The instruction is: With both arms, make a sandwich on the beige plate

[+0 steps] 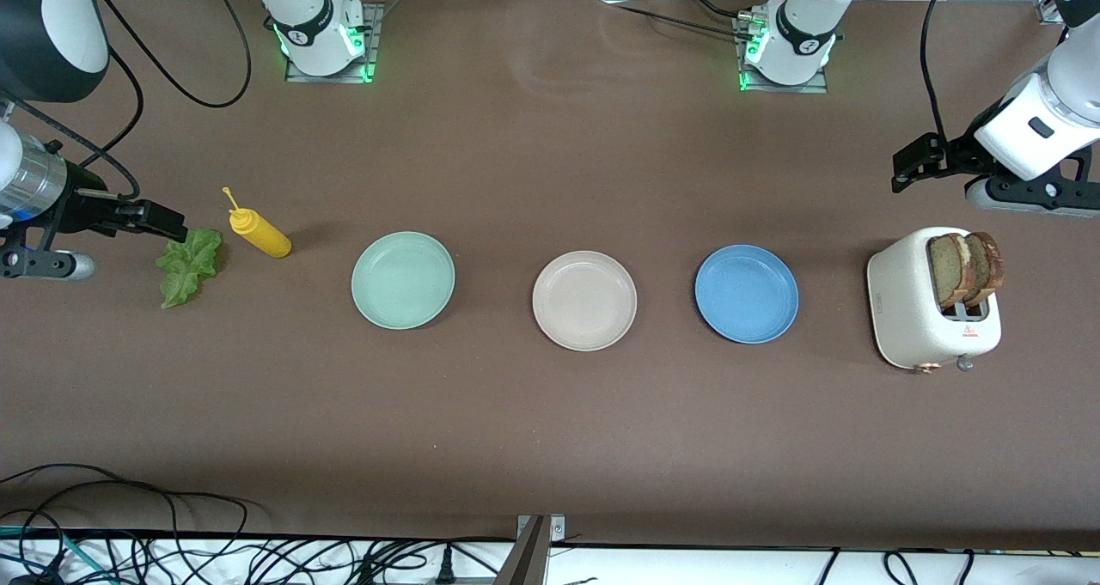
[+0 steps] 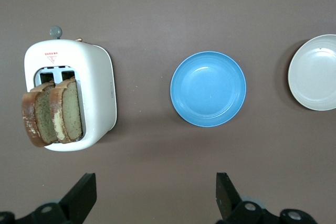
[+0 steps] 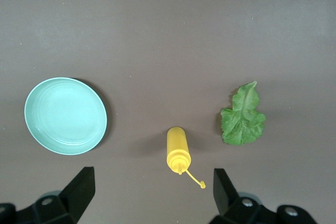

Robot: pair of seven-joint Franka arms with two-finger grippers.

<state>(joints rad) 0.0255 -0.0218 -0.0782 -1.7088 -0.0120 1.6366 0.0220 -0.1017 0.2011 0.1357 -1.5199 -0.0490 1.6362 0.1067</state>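
Your left gripper (image 2: 152,198) hangs in the air with its fingers spread wide and nothing between them; it is over bare table near the toaster (image 1: 932,310), toward the left arm's end. Below it, that white toaster holds the two bread slices (image 1: 964,267) upright in its slots, with the blue plate (image 2: 208,88) just beside it. The beige plate (image 1: 584,300) lies empty in the middle of the row, between the blue plate and the mint-green plate (image 1: 403,280), well apart from both of your grippers. Your right gripper (image 3: 149,198) is also wide open and empty, up over the table at the right arm's end. The lettuce leaf (image 3: 243,116) lies flat just below it, and the yellow squeeze bottle (image 3: 178,149) stands upright beside the leaf, between leaf and mint-green plate.
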